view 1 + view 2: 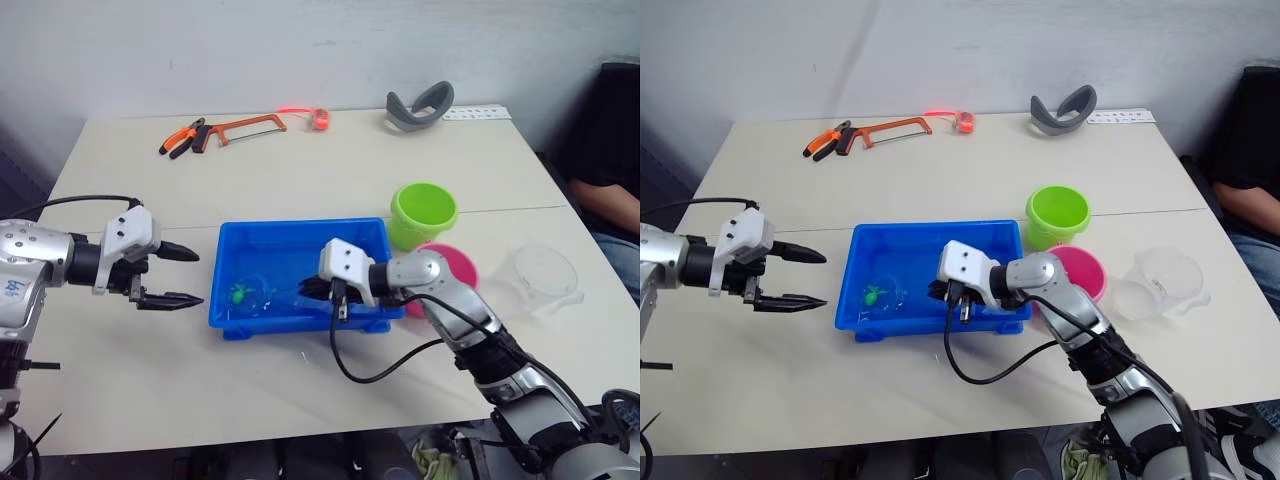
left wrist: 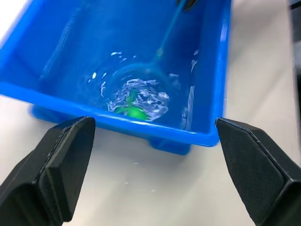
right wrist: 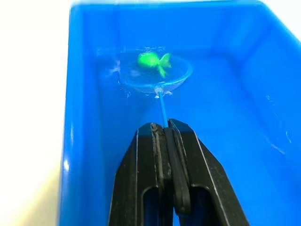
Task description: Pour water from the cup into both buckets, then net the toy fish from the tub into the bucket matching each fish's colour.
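Observation:
The blue tub (image 1: 300, 238) sits mid-table. My right gripper (image 1: 312, 290) reaches into it, shut on the net's thin handle (image 3: 162, 109). The net's hoop (image 3: 155, 75) lies in the tub's water at the left end, with a green toy fish (image 3: 153, 60) in its mesh. Just right of the tub stand the lime green bucket (image 1: 423, 212) and, nearer me, the pink bucket (image 1: 455, 268). The clear cup (image 1: 541, 279) stands upright right of the pink bucket. My left gripper (image 1: 178, 275) hovers open just left of the tub, holding nothing.
At the table's far edge lie orange-handled pliers (image 1: 181, 139), an orange-framed hacksaw (image 1: 245, 128), a small orange roll (image 1: 320, 119) and a grey curved band (image 1: 419, 106). A person's arm (image 1: 605, 199) shows beyond the table's right side.

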`<move>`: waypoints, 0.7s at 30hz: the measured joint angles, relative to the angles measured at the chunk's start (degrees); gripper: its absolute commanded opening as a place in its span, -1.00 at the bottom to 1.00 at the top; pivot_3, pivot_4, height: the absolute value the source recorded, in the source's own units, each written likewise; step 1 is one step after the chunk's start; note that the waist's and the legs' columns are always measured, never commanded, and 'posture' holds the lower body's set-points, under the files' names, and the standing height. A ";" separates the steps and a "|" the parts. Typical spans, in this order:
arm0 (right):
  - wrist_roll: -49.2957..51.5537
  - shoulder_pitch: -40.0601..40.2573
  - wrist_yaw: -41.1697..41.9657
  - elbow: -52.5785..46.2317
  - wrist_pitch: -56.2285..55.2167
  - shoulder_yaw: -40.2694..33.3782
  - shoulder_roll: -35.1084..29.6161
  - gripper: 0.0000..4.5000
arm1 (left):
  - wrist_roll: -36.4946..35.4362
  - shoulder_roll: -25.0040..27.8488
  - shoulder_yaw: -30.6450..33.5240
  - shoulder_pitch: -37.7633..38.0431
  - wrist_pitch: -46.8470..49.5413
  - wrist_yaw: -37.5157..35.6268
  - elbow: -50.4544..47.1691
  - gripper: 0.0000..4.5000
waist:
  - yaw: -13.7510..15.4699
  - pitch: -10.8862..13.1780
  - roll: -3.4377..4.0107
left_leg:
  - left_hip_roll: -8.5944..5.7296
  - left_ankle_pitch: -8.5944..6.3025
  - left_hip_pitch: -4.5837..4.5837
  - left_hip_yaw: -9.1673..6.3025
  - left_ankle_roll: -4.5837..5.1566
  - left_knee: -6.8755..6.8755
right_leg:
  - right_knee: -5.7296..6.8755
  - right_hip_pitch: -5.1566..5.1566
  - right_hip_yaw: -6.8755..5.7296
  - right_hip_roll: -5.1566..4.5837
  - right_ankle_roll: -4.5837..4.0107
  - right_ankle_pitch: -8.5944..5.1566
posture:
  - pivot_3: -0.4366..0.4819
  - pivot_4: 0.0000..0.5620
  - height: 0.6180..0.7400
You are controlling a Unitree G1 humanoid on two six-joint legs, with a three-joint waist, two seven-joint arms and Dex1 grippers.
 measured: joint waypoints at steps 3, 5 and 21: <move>4.14 0.90 -0.07 -3.11 6.92 -3.75 -0.99 -1.00 | 0.62 -0.23 -0.37 -1.53 -1.41 -0.23 2.23 0.98 | -0.01 0.00 0.00 | -0.01 -0.01 0.00 0.02 0.01 -0.03 | -0.05 0.00 0.01 -0.01 0.00 0.00 | -0.05 -0.47 1.00; 6.01 1.93 -0.14 -5.29 10.06 -5.42 -2.47 -1.00 | 0.50 -1.51 -0.91 -2.51 -1.44 -0.54 2.25 0.98 | 0.07 0.00 0.00 | -0.02 -0.01 -0.01 0.02 0.02 -0.07 | -0.06 0.00 0.00 -0.01 0.00 0.00 | -0.05 -0.47 1.00; 16.46 9.70 -4.42 -23.07 22.91 -26.12 -21.10 -1.00 | -7.33 -21.13 -3.11 -14.43 8.82 2.50 3.16 0.98 | 0.47 -0.02 -0.05 | -0.06 0.01 -0.03 -0.06 -0.01 -0.02 | -0.07 0.04 0.03 0.04 0.00 0.00 | -0.05 -0.47 1.00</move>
